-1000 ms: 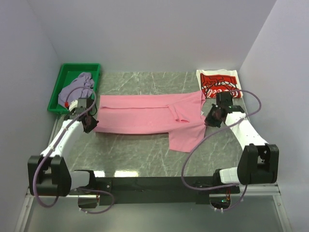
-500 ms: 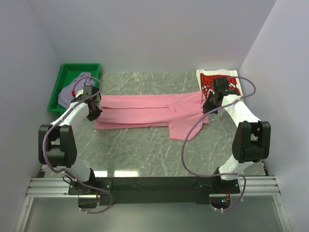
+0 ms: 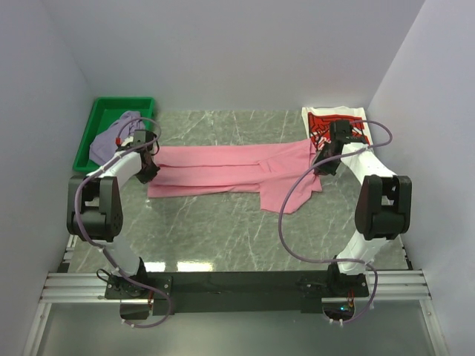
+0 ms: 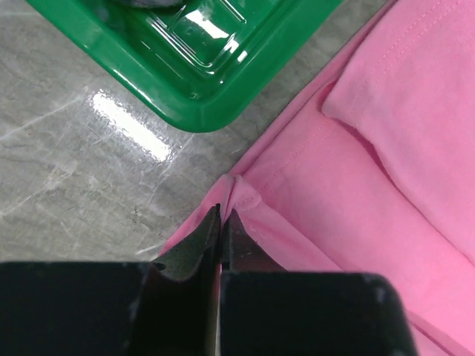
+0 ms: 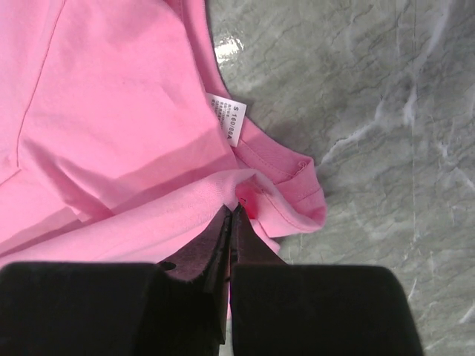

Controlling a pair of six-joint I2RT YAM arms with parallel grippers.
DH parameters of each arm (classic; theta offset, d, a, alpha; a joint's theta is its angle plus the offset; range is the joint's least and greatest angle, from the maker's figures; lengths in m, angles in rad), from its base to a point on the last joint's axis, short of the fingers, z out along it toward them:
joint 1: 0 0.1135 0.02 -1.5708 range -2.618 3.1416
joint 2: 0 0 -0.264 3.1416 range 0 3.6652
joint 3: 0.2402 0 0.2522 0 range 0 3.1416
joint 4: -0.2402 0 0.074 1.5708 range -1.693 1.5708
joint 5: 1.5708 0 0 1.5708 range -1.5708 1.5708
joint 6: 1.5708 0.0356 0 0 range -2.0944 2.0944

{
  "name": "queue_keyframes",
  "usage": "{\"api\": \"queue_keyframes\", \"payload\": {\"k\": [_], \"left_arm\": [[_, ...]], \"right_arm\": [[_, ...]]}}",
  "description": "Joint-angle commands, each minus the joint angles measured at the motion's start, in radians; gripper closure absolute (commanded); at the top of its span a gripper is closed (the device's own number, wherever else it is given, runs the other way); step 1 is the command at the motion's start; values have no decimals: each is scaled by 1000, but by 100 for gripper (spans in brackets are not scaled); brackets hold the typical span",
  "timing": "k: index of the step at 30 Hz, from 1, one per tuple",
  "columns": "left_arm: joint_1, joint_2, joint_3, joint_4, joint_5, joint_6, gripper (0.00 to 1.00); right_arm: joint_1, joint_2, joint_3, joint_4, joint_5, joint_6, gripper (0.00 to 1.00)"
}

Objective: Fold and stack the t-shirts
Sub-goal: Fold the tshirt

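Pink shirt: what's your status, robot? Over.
Left gripper shut on pink t-shirt, left end. Right gripper shut on its right end. Shirt lies stretched across table between them. Nothing in the way.

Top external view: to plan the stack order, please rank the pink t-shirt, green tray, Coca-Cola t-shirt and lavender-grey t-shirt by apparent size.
1. pink t-shirt
2. green tray
3. Coca-Cola t-shirt and lavender-grey t-shirt: these look alike and both are partly hidden, so they are not ranked.

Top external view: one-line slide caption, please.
Left end effector and right end effector pinch opposite ends of the pink t-shirt; the white Coca-Cola t-shirt lies far right, lavender-grey t-shirt in green tray.
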Motion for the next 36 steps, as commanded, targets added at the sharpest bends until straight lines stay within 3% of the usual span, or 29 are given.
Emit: {"api": "queue_keyframes", "payload": {"k": [1, 6, 10, 15, 18, 19, 21, 22, 27, 28, 31, 36], "left_arm": [[5, 6, 48, 36, -32, 25, 99], [5, 0, 46, 54, -66, 29, 99], [5, 23, 66, 60, -72, 39, 99], [5, 38, 83, 85, -55, 59, 95], [5, 44, 100, 97, -40, 74, 82], [4, 44, 104, 100, -36, 77, 71], [4, 30, 120, 100, -35, 83, 61], [4, 14, 126, 102, -33, 85, 50], [-37, -72, 166, 71, -32, 111, 21], [-50, -112, 173, 60, -33, 117, 11], [-99, -207, 164, 34, -23, 129, 2], [-145, -380, 25, 39, -7, 161, 1]], "right_arm": [[-14, 11, 5, 47, 34, -10, 100], [-15, 33, 13, 53, 31, -10, 99], [-14, 39, 17, 58, 18, -13, 89], [-11, 11, 22, 65, 21, -26, 85], [-8, -27, 10, 78, 36, -27, 74], [-6, -39, 0, 81, 41, -27, 69], [-5, -82, -12, 93, 41, -29, 63], [-5, -99, -23, 93, 41, -29, 59], [9, -219, -107, 101, 4, -9, 47], [12, -234, -156, 105, -28, 5, 45], [46, -297, -281, 144, -79, 33, 44], [84, -366, -460, 214, -176, 85, 44]]}}
